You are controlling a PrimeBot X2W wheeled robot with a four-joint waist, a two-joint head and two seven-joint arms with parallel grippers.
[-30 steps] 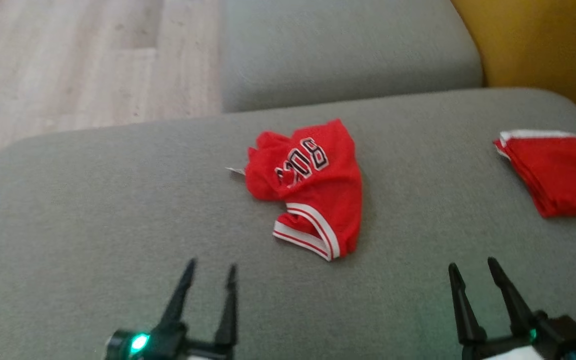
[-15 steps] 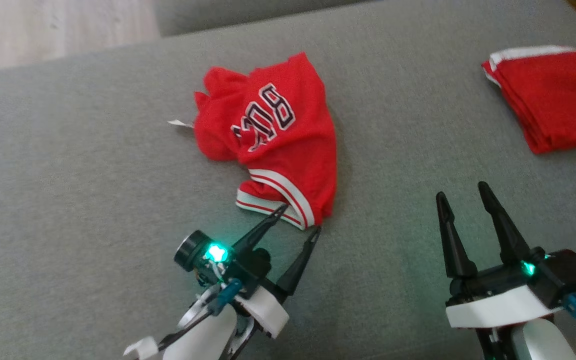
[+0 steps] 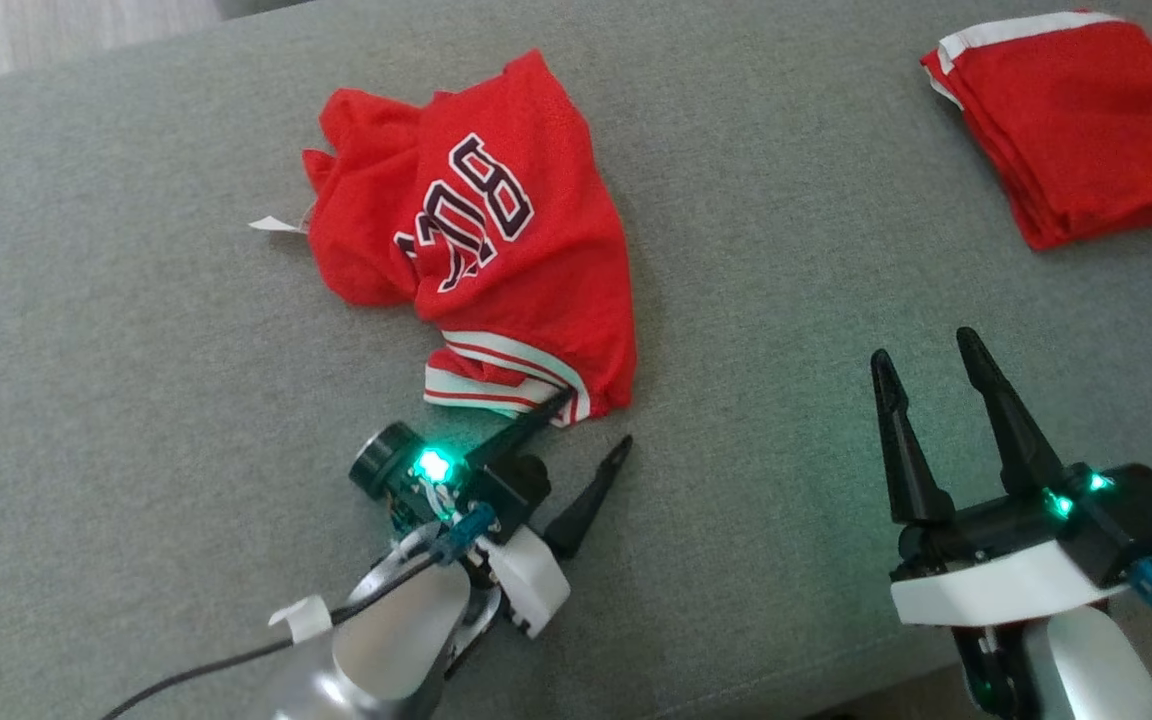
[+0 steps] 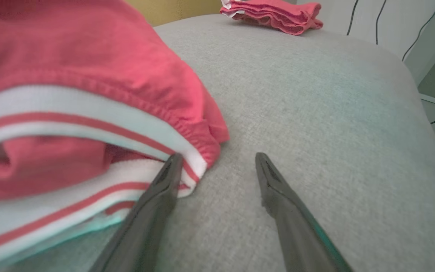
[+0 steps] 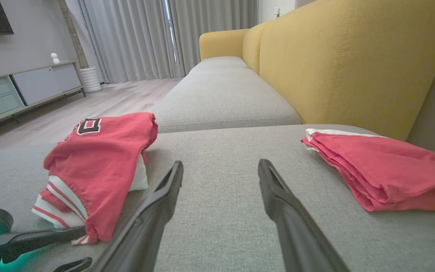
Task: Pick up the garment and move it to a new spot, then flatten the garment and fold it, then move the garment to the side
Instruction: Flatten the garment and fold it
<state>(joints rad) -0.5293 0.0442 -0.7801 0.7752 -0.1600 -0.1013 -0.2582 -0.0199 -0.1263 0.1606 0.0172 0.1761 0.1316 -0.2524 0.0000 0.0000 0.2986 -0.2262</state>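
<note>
The garment (image 3: 496, 240) is a crumpled red jersey with dark letters and a white-and-red striped hem, lying on the grey sofa cushion (image 3: 136, 350). My left gripper (image 3: 595, 418) is open at the hem's near corner. One finger touches the striped edge (image 4: 89, 109) and the other stands over bare cushion to its right. In the left wrist view the gripper (image 4: 218, 156) has nothing between its fingers. My right gripper (image 3: 922, 346) hangs open over bare cushion, well right of the garment (image 5: 100, 162). Its fingers frame empty fabric in the right wrist view (image 5: 220, 163).
A folded red garment (image 3: 1076, 120) lies at the cushion's far right, near the yellow backrest (image 5: 346, 56). A second grey cushion (image 5: 221, 90) continues beyond. Wooden floor (image 3: 36, 30) lies past the far left edge. The cushion's near edge runs under both arms.
The head camera has tipped down and closer, so the whole picture shifted. My left gripper has reached forward from the bottom edge to the garment's striped hem. Both grippers stayed open.
</note>
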